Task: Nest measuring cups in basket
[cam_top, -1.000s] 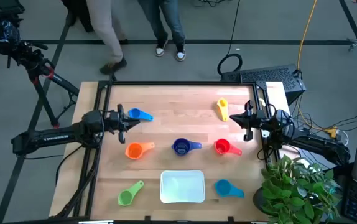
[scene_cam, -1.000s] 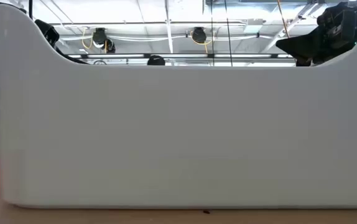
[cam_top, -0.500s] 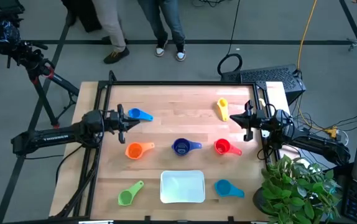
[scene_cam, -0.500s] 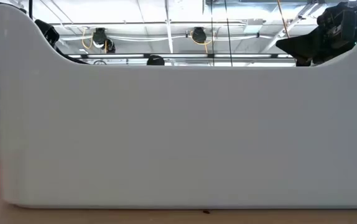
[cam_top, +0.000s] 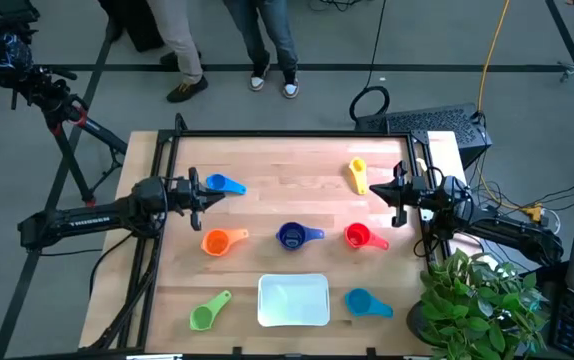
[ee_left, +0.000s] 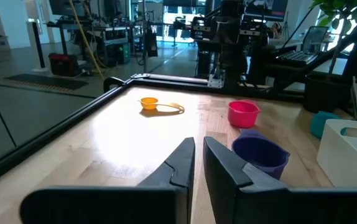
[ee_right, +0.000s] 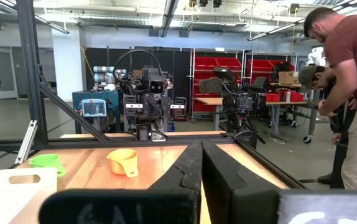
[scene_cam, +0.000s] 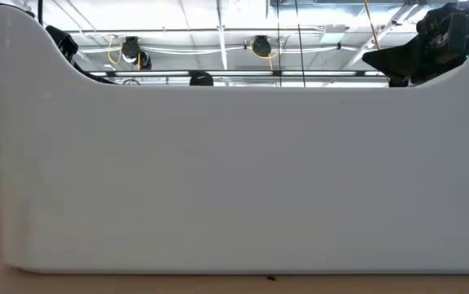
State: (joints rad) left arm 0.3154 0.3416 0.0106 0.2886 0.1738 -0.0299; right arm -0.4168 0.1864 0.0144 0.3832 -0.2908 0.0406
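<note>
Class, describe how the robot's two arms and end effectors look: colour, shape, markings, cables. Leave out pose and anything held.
Both arms are dark, jointed tubes. The left arm carries pale lettering along its long link. The right arm has dark cables trailing near its base. The left end effector and the right end effector each have two black, wedge-shaped fingers tapering to narrow tips.

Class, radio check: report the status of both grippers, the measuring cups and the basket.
Left gripper and right gripper shut, empty, at the table sides. Basket empty at the front edge. Seven measuring cups visible, loose on the table, none nested. Nothing in the way.
</note>
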